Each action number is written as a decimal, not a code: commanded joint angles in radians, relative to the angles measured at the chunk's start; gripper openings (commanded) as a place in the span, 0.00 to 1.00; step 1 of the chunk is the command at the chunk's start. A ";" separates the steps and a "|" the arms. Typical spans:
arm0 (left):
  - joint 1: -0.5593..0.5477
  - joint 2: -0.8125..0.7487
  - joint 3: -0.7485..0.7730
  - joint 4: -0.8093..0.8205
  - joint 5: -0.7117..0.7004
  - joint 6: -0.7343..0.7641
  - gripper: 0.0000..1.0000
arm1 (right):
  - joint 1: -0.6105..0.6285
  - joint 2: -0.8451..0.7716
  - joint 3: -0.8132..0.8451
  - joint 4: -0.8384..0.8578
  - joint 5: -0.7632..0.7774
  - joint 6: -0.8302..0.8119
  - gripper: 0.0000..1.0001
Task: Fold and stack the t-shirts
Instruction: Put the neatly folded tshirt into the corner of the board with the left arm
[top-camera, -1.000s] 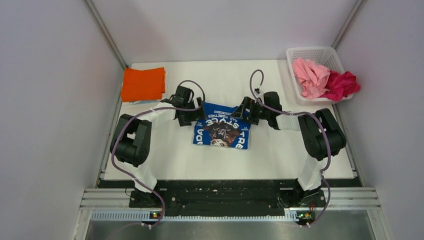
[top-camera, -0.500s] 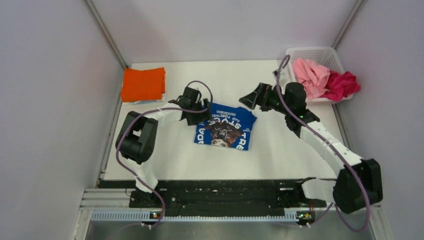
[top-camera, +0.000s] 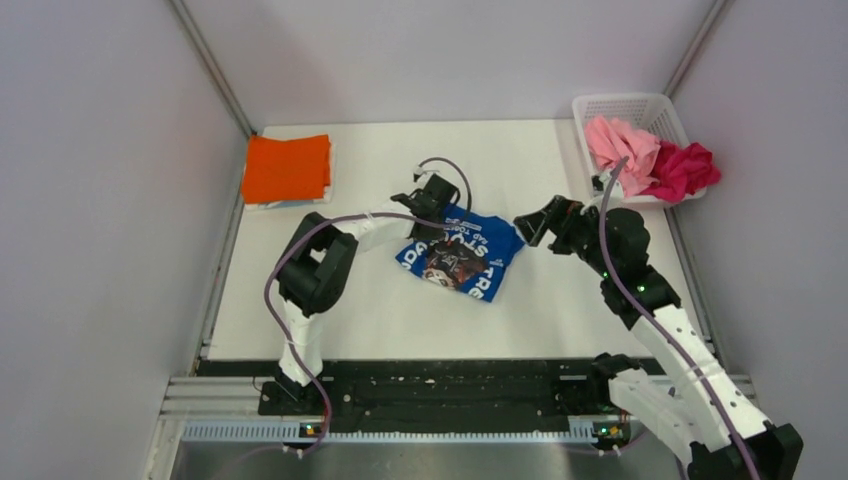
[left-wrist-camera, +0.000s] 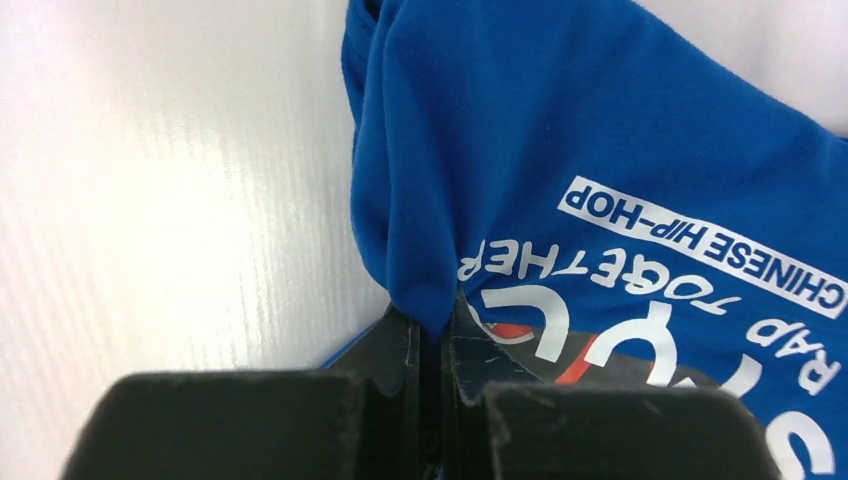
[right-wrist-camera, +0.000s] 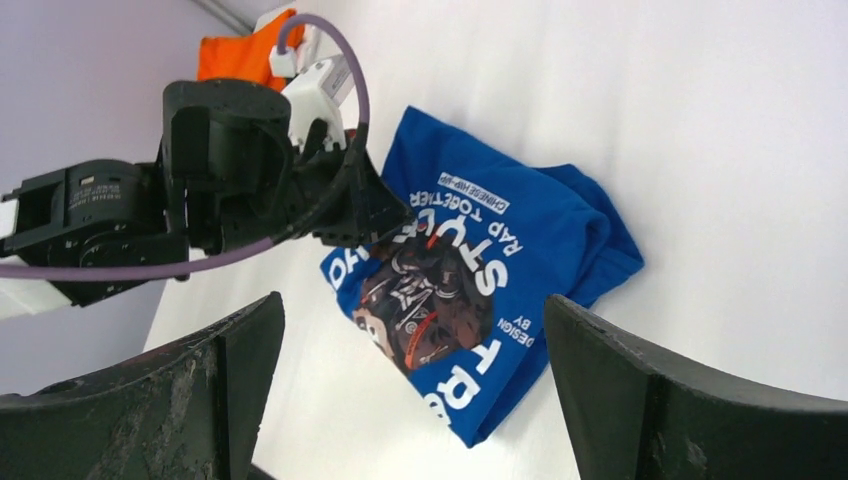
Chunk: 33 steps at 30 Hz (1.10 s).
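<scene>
The royal blue t-shirt (top-camera: 462, 256) with its white-lettered print lies folded and skewed mid-table, also in the left wrist view (left-wrist-camera: 620, 140) and the right wrist view (right-wrist-camera: 480, 250). My left gripper (top-camera: 428, 222) (left-wrist-camera: 437, 315) is shut on a pinched fold at the shirt's far left edge. My right gripper (top-camera: 532, 226) (right-wrist-camera: 412, 305) hangs open just right of the shirt, touching nothing. A folded orange t-shirt (top-camera: 287, 168) (right-wrist-camera: 235, 55) lies at the far left. The light pink t-shirt (top-camera: 620, 150) and the magenta t-shirt (top-camera: 685, 170) sit crumpled in the basket.
The white lattice basket (top-camera: 625, 101) stands at the table's far right corner, the magenta shirt spilling over its right rim. Grey walls close in the table on the left, back and right. The left arm's purple cable (top-camera: 445, 165) loops above the shirt.
My left gripper moved right along the blue shirt's far edge and closed on it, and the shirt bunched and turned. My right arm swung up and away to the shirt's right, still open.
</scene>
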 joint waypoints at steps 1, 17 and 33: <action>-0.006 0.018 0.040 -0.093 -0.260 0.044 0.00 | -0.007 -0.078 -0.017 -0.049 0.157 -0.020 0.99; 0.185 -0.060 0.199 0.276 -0.694 0.700 0.00 | -0.007 -0.085 -0.020 -0.071 0.222 -0.047 0.99; 0.337 -0.036 0.397 0.407 -0.608 1.015 0.00 | -0.007 -0.048 -0.027 -0.082 0.323 -0.052 0.99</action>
